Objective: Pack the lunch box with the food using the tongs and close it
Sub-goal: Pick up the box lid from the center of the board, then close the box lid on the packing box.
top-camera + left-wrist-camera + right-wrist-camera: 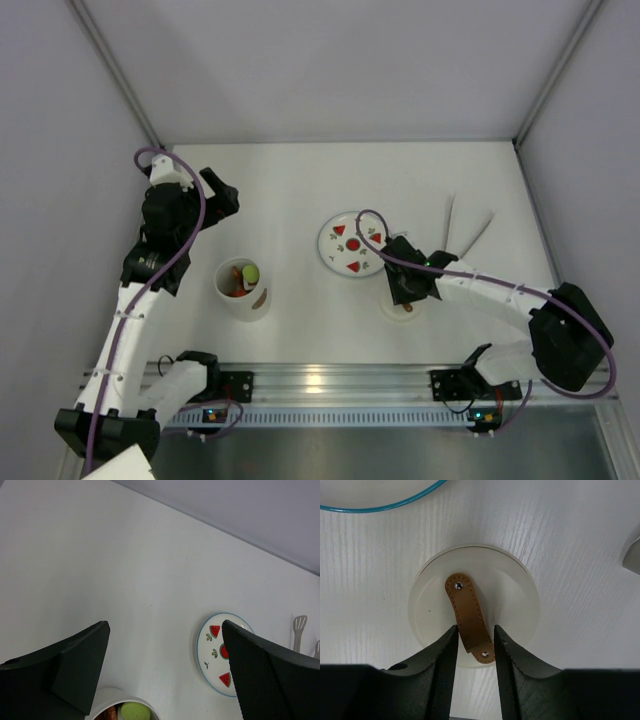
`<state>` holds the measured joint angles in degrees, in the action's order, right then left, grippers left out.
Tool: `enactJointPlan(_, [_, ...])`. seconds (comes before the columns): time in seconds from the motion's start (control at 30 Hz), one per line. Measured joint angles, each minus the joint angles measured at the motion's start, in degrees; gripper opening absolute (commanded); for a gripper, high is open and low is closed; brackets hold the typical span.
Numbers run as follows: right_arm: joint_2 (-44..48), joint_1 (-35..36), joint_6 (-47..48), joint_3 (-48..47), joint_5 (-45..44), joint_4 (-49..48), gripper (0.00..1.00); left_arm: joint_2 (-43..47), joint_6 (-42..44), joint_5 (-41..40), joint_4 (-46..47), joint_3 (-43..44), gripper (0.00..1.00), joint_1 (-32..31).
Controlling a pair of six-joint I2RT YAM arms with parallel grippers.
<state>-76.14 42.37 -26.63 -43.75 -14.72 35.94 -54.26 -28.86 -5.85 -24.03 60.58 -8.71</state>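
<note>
The lunch box (241, 290) is a white tub standing open at the left, with food (243, 279) inside; a green piece (134, 712) shows at its rim (107, 696). Its round white lid (515, 595) lies flat on the table below the plate. My right gripper (476, 630) is down over the lid (388, 305), its jaws closed narrowly on the lid's brown strap (467, 615). The tongs (468, 228) lie on the table at the right, untouched. Up at the far left, my left gripper (165, 630) is open and empty, above and behind the tub.
A round plate (352, 243) printed with red watermelon slices lies between the tub and the tongs, bare of food; it shows too in the left wrist view (212, 650). White walls enclose the table on three sides. The arm bases and a metal rail (330, 380) line the near edge.
</note>
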Motion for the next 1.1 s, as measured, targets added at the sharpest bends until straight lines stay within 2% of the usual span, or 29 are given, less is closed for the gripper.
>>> enactJointPlan(0.3, [-0.4,0.0,0.0,0.2,1.0,-0.8,0.16,0.0,0.0,-0.2,0.0,0.0,0.99,0.0])
enactJointPlan(0.57, [3.8,1.0,0.0,-4.5,2.1,3.1,0.13,0.0,0.0,-0.6,0.0,0.0,0.99,0.0])
enactJointPlan(0.73, [6.9,5.5,-0.2,-16.5,1.9,6.4,0.13,0.0,0.0,-1.1,0.0,0.0,0.99,0.0])
enactJointPlan(0.83, [4.8,10.1,-0.4,-25.1,1.6,7.6,0.13,0.4,-0.2,-2.2,-0.1,0.0,0.99,0.0])
enactJointPlan(1.1, [-16.7,21.1,1.3,-55.3,1.4,9.3,0.13,3.6,-1.8,-11.9,-0.9,-0.3,0.99,0.0])
